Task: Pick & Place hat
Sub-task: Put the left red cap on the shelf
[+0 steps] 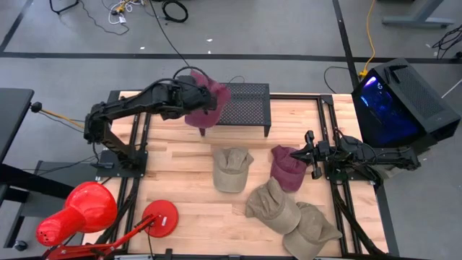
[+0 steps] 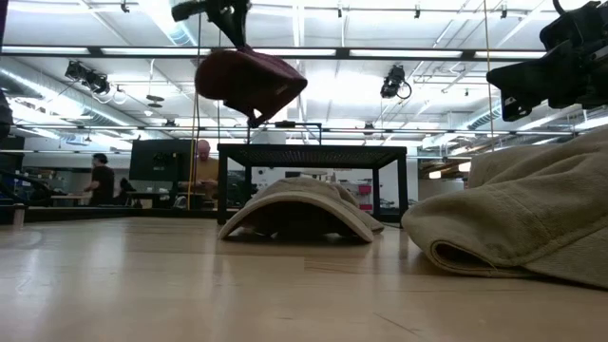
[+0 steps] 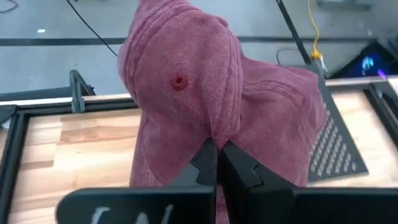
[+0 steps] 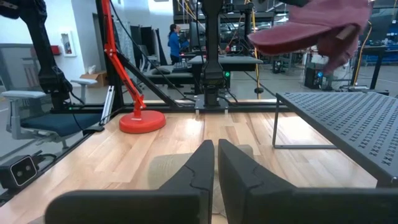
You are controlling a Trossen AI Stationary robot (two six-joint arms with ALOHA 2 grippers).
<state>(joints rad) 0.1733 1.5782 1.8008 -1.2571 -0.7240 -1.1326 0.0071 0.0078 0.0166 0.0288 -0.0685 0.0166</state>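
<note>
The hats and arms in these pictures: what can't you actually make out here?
- Tan hat, low view: cut off by the right edge.
- Second maroon hat, low view: hidden behind the tan hats.
- Black rack, left wrist view: mostly covered by the carried hat.
- People in the room, low view: too small.

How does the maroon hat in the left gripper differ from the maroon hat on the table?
The held maroon hat hangs in the air, pinched by the left gripper near the black perforated stand; the other maroon hat lies on the table. The held one is apart from the other hats; the lying one touches a tan hat. Both are the same maroon colour.
</note>
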